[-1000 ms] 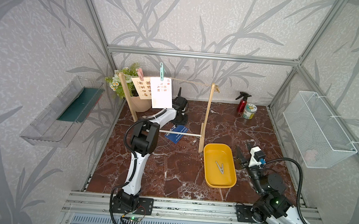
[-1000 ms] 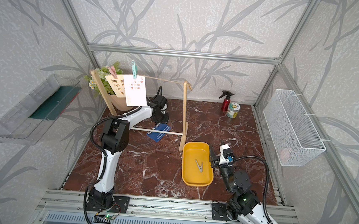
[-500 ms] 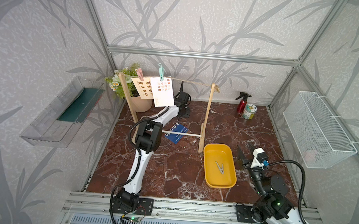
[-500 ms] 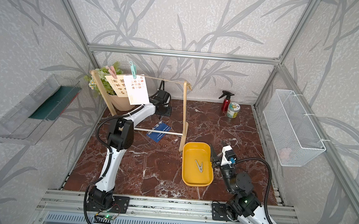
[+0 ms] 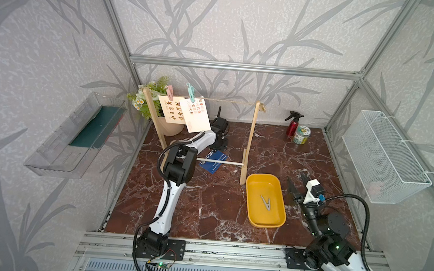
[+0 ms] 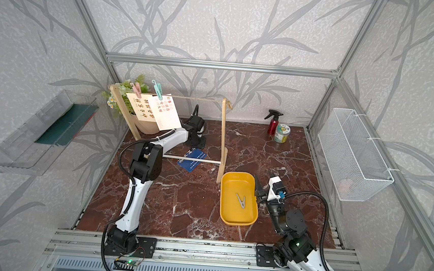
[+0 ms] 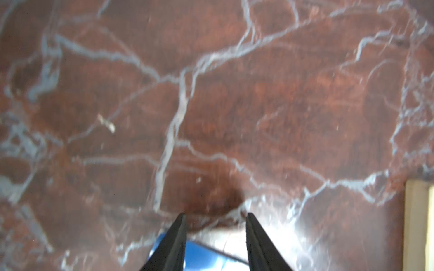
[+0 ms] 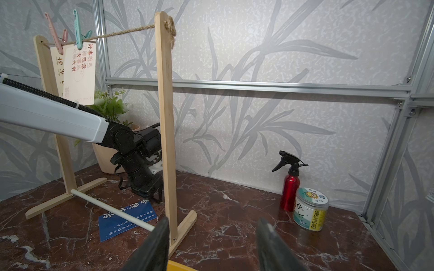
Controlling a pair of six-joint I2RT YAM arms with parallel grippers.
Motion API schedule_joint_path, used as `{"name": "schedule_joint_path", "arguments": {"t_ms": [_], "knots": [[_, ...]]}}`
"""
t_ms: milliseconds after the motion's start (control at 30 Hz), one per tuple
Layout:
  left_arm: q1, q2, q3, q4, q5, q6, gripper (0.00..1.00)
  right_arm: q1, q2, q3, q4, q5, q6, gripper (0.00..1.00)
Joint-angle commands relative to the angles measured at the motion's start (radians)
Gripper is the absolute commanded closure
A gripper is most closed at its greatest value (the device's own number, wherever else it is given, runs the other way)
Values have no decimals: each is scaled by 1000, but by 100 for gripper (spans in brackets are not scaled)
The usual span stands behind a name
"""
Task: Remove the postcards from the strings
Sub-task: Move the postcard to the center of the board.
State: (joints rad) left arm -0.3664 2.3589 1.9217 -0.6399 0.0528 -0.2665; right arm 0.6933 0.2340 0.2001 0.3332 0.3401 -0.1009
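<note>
Dipped back down behind the rack (image 5: 251, 133) after a short rise: left gripper (image 7: 215, 214), fingers parted, nothing held, just beside the blue postcard (image 5: 213, 167) lying flat under the rack's crossbar (image 5: 229, 163). Still pegged to the twine (image 5: 229, 101) at one end of the rack: cream postcard (image 5: 170, 110), pale postcard (image 5: 197, 114). Right gripper (image 8: 213, 219) in front of the rack, half open, empty.
</note>
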Motion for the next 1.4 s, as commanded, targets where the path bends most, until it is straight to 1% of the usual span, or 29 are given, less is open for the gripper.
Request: {"name": "schedule_joint_path", "arguments": {"t_ms": [0, 167, 333, 400, 533, 600, 700, 867, 1033, 1233, 1367], "knots": [[-8, -83, -95, -22, 8, -32, 57, -3, -9, -3, 14, 15, -3, 42], [-8, -157, -172, -13, -1, -34, 58, -3, 8, -2, 32, 13, -5, 42], [-8, -199, -204, 8, 0, -42, 58, -3, 32, 3, 48, 7, 0, 42], [-9, -212, -217, 27, -21, -43, 58, -3, 41, 3, 55, 8, 2, 42], [-22, -287, -345, 180, -53, -42, 56, -3, 46, 1, 58, 5, 5, 42], [-37, -342, -434, 300, -53, -36, 56, -3, 47, -2, 58, 8, 7, 42], [-60, -411, -510, 399, -69, -37, 55, -2, 47, -5, 52, 9, 11, 42], [-88, -452, -514, 395, -84, -37, 55, -3, 38, -11, 52, 13, 19, 42], [-123, -488, -569, 431, -87, -54, 55, -3, 34, -16, 51, 17, 19, 42], [-188, -581, -667, 502, -121, -66, 55, -2, 43, -19, 62, 19, 18, 42], [-227, -664, -781, 555, -152, -87, 54, -3, 50, -20, 69, 21, 17, 42]]}}
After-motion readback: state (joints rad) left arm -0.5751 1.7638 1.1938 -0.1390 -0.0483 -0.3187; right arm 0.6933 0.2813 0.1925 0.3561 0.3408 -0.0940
